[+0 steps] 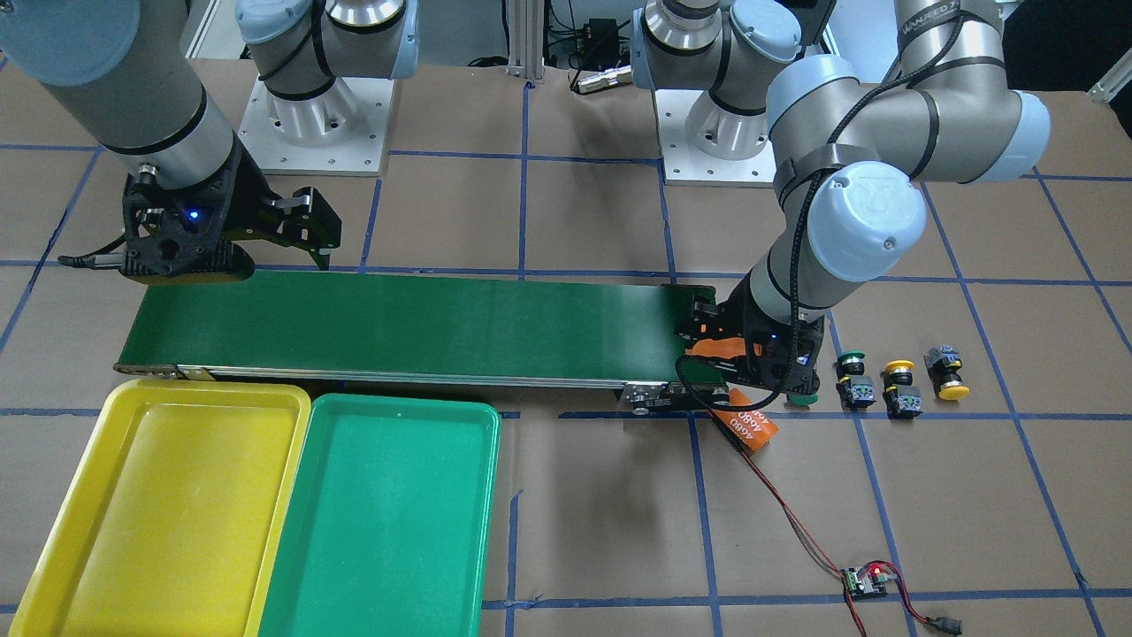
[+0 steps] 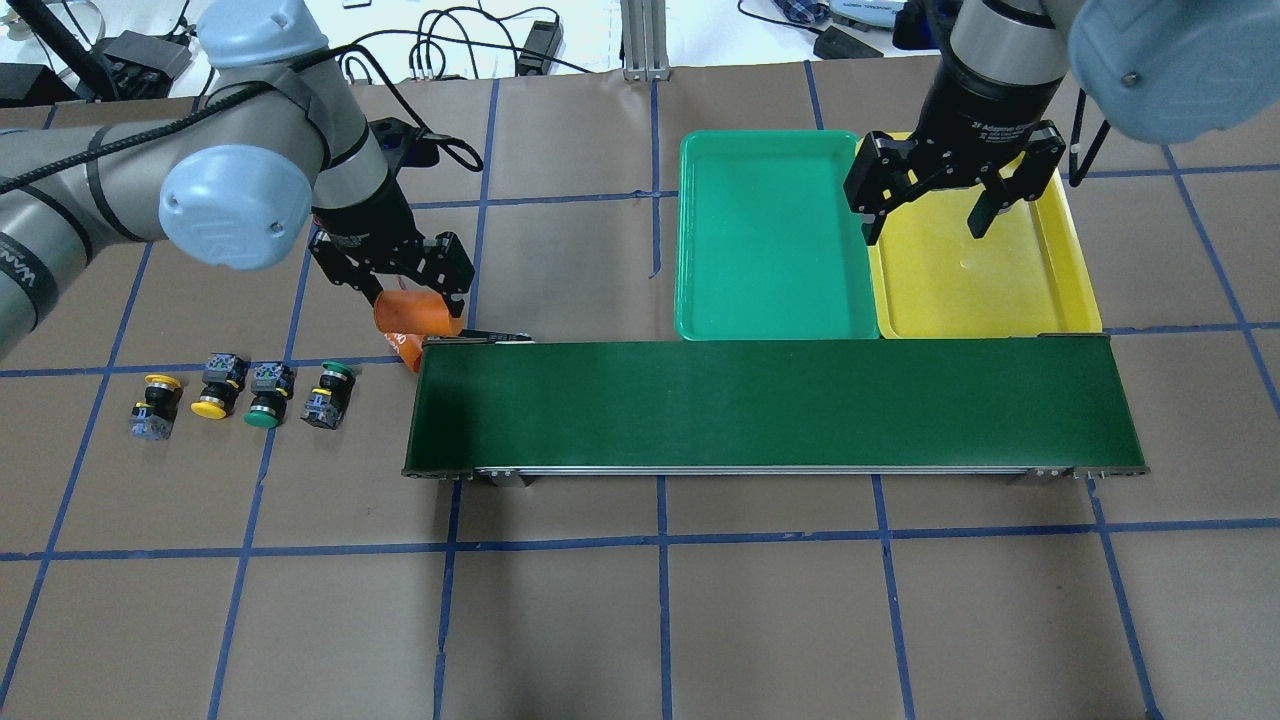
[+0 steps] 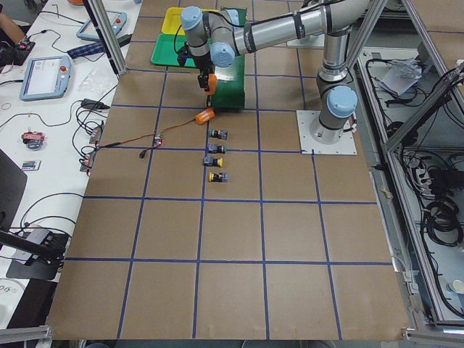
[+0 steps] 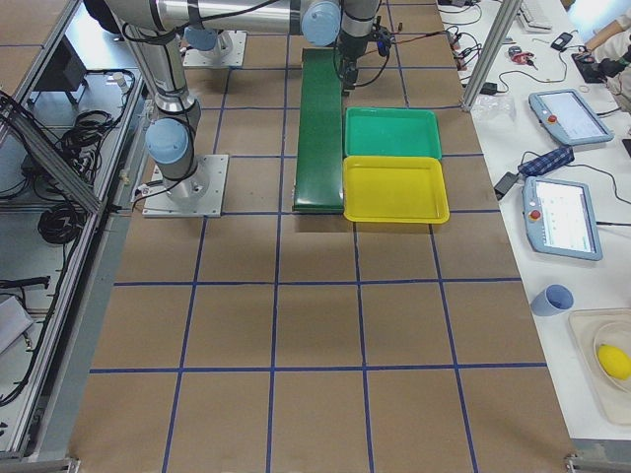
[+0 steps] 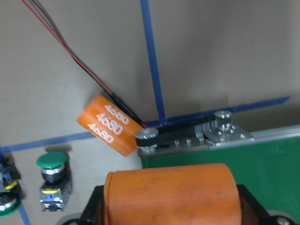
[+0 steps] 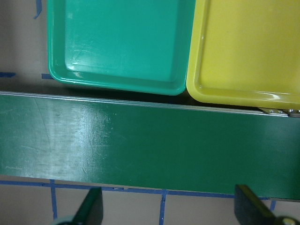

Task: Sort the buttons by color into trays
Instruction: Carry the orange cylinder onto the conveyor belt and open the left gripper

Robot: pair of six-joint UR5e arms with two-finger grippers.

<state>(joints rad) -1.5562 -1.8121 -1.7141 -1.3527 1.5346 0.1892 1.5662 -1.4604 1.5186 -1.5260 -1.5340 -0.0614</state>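
Overhead: left gripper angled down at belt end, pinching orange cylinder; right gripper vertical over yellow tray, spread. Buttons in row on table beyond belt's left end.
Left wrist: cylinder clamped between fingers.
Right wrist: fingertips apart above belt, green tray beyond.

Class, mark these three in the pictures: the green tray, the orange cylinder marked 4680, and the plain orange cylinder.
green tray (image 2: 775, 240), overhead view, on its bare floor.
cylinder marked 4680 (image 5: 111, 124), left wrist view, on its lettered side.
plain orange cylinder (image 5: 171, 194), left wrist view, on its curved side.
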